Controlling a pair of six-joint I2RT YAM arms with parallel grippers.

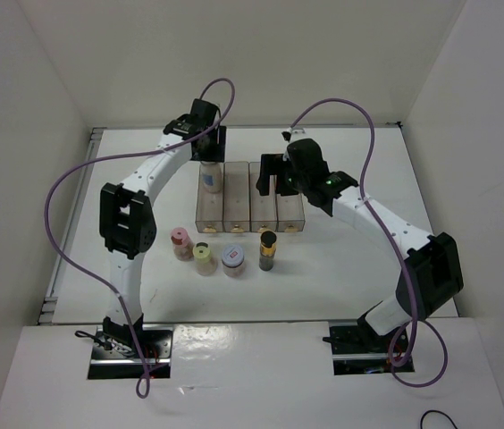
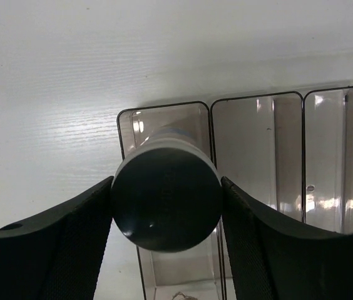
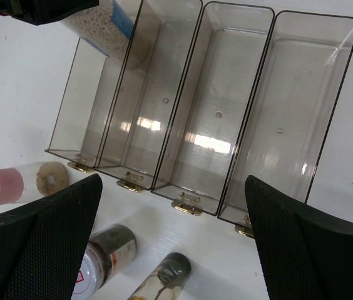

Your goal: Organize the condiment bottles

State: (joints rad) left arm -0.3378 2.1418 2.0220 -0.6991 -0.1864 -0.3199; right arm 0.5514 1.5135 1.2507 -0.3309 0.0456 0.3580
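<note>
The left gripper (image 2: 167,209) pinches the tall white bottle (image 1: 210,178) by its round grey cap (image 2: 166,199), with its grainy black fingers (image 2: 70,244) pressed to either side. Only the left wrist view shows that contact; from overhead the wrist covers it. The right wrist view adds the bottle's speckled white body and blue label, seen through the wall at the far end of the leftmost compartment of the clear plastic rack (image 3: 226,106). Whether the bottle's base rests on the compartment floor cannot be told. The right gripper (image 3: 173,206) hangs over the rack's right half, its grainy black prongs spread wide around bare air. The rack's four long, round-cornered bins are smoky and transparent, and only the leftmost holds anything. On the white table (image 1: 350,259), just in front of the rack, stand the pink-capped bottle (image 1: 181,239), the yellow-capped bottle (image 1: 203,256), the white-lidded jar (image 1: 233,259) and the slim dark black-capped bottle (image 1: 268,249), in a loose row, not touching.
</note>
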